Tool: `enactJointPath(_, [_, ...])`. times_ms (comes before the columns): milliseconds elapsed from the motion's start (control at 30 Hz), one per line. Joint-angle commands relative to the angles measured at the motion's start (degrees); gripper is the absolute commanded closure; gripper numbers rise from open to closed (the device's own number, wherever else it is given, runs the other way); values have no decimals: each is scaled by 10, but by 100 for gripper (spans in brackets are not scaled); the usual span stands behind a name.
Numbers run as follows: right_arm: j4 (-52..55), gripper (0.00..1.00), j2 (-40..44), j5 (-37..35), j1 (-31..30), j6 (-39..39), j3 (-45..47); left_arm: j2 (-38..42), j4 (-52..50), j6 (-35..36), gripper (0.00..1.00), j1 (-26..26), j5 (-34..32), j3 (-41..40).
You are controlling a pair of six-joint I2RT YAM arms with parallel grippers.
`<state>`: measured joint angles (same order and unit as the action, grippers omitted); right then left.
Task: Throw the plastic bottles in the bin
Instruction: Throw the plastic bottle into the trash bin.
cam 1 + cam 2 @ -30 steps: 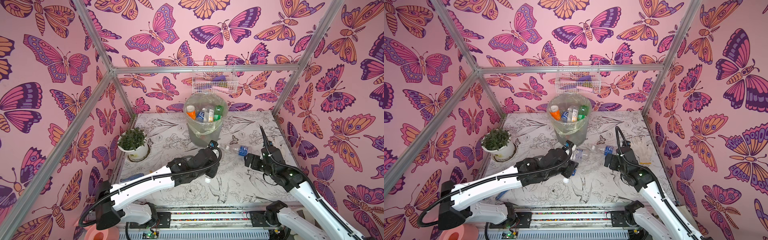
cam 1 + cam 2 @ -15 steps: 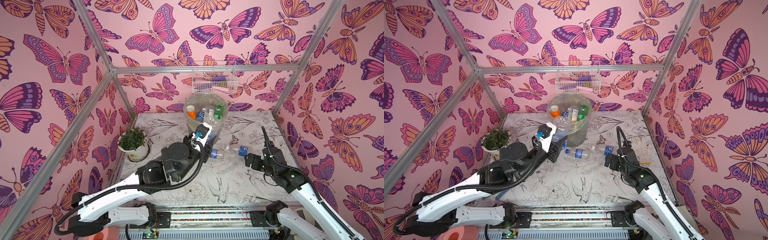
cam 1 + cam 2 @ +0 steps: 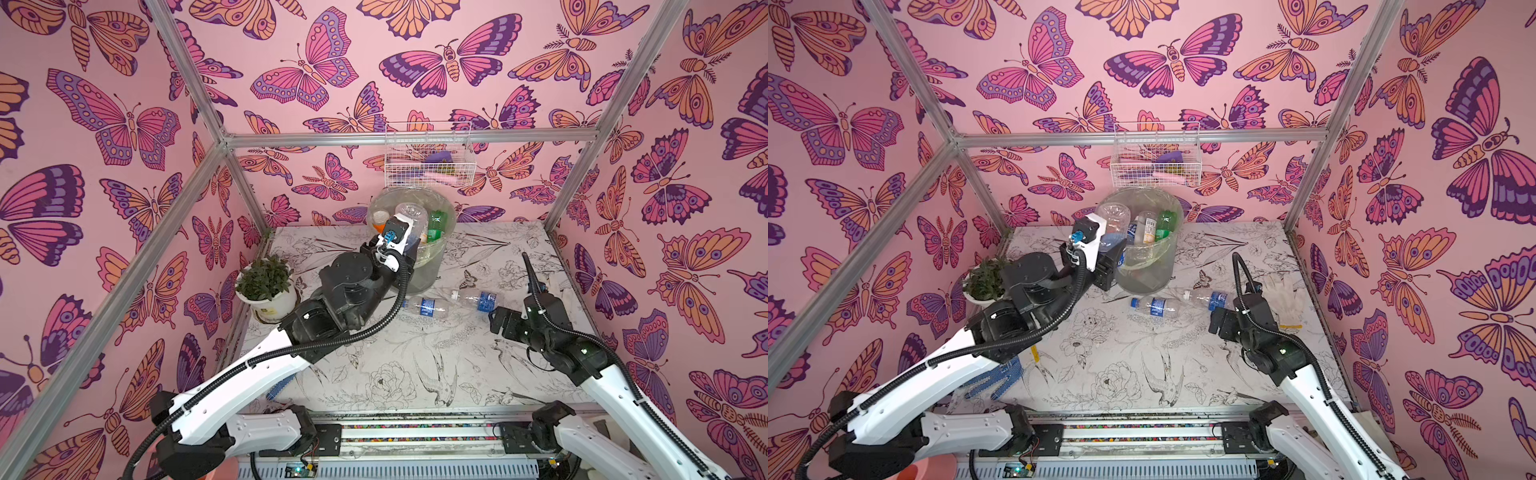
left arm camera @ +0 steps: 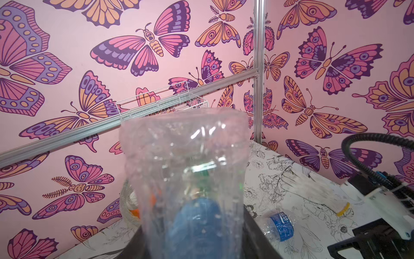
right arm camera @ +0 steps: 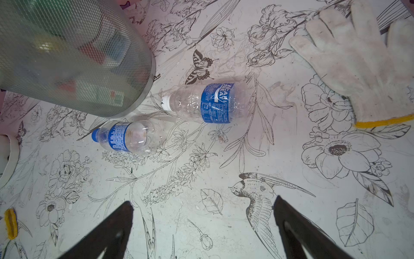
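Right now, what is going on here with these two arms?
The left tool holds a clear blue-labelled bottle at the rim of the bin, which already contains several bottles. The right tool is open and empty, low over the table, facing two more bottles lying beside the bin.

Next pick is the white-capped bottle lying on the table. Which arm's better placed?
Right. The right gripper hovers open and empty just short of the white-capped bottle, fingers pointed toward it. The left gripper is shut on a clear bottle, raised by the bin, so it's busy.
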<state>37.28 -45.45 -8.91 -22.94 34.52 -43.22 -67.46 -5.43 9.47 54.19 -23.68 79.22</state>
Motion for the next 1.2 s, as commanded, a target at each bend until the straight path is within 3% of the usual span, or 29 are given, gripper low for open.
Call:
enactJointPath(0, [4,1,-2,-1,3,3,-12,-15,21,-24,85,-24,49,28])
enactJointPath(267, [4,1,-10,2,4,1,-24,-113,13,-84,85,-112,134,88])
enactJointPath(400, [4,1,-12,6,4,2,-31,-208,-64,-152,83,-192,227,174])
enactJointPath(433, [5,1,-12,8,4,3,-34,-235,-85,-163,74,-206,228,198])
enactJointPath(467, [5,1,-12,10,4,3,-37,-257,-105,-169,30,-213,217,218])
enactJointPath(500, [5,1,-12,11,4,3,-39,-272,-122,-171,2,-216,204,235])
enactJointPath(567, [10,1,-8,12,3,2,-42,-284,-160,-171,2,-215,190,271])
enactJointPath(733, [18,1,2,7,3,-1,-41,-230,-152,-157,2,-192,181,269])
enactJointPath(1167, [6,1,-10,28,3,-2,-36,-125,-146,-154,2,-181,179,208])
